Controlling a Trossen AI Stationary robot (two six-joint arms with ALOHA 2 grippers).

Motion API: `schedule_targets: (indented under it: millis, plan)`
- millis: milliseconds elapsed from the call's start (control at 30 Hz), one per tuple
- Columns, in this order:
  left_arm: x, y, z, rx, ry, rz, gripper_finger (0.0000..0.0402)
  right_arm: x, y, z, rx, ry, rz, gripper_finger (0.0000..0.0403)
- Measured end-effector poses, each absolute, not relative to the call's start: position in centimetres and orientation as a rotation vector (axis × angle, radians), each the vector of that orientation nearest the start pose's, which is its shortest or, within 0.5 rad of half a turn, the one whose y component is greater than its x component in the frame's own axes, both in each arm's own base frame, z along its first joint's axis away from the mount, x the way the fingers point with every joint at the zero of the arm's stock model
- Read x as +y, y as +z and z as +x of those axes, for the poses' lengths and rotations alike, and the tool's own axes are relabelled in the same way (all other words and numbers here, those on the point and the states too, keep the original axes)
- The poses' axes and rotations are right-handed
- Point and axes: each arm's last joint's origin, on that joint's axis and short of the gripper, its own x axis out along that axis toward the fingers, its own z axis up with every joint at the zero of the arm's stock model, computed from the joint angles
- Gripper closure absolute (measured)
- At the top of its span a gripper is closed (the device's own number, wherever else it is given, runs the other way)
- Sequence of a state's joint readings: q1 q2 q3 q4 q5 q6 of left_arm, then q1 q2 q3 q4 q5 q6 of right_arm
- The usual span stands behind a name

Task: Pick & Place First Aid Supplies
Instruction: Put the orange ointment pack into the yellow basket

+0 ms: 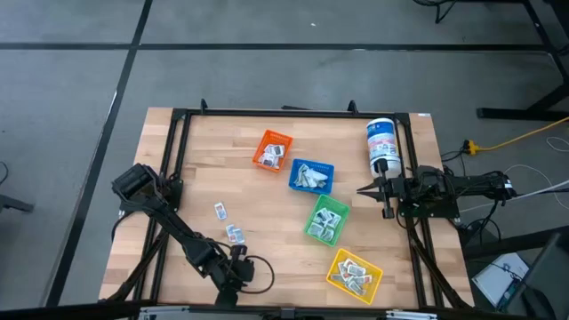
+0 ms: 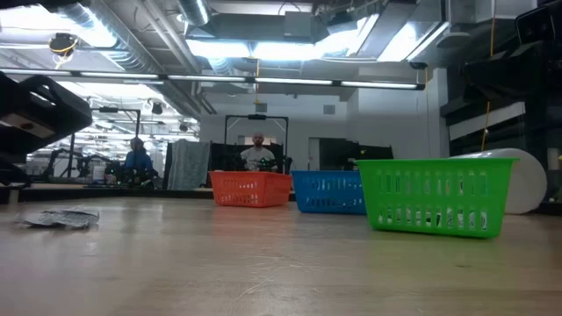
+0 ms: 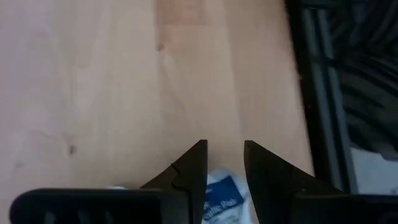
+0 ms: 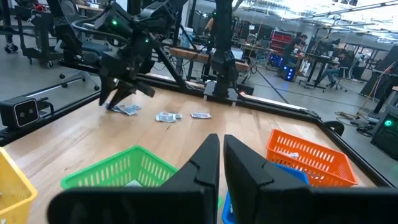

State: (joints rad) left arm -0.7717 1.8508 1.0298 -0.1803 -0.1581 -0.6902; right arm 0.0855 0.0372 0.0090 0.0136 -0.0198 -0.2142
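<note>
Three small white packets (image 1: 220,211) (image 1: 235,234) of the first aid supplies lie flat on the wooden table's left half. A fourth white-and-blue packet (image 3: 221,196) lies on the wood under my left gripper (image 3: 224,144), near the table's near edge. That gripper slants down with a clear gap between its fingers and nothing between the tips. From the right wrist view the gripper (image 4: 118,93) stands just above that packet (image 4: 127,109). My right gripper (image 1: 384,188) waits level at the table's right side, shut and empty.
Orange (image 1: 272,149), blue (image 1: 311,175), green (image 1: 327,220) and yellow (image 1: 354,274) bins holding packets run in a slanting row from the far middle to the near right. A white canister (image 1: 382,145) stands at the far right. A black frame rail (image 3: 320,93) borders the table.
</note>
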Motion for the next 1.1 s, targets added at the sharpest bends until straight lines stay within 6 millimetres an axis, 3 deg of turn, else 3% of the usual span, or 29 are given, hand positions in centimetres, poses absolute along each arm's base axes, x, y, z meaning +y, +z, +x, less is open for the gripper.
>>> schedule_targets:
  millis: [300,833,1100]
  plan:
    - [-24.2,14.0,25.0,1.145,-0.179,-0.06,0.0304,0.9,16.5,9.9,0.004,0.107,-0.214,0.0377]
    - [-24.1,14.2,24.4,1.243,-0.17,-0.136,0.0304,0.9,16.5,9.9,0.004,0.106,-0.214,0.0377]
    - [-24.1,14.0,23.2,1.325,-0.139,-0.092,0.0304,0.9,16.5,9.9,0.004,0.106,-0.214,0.0377]
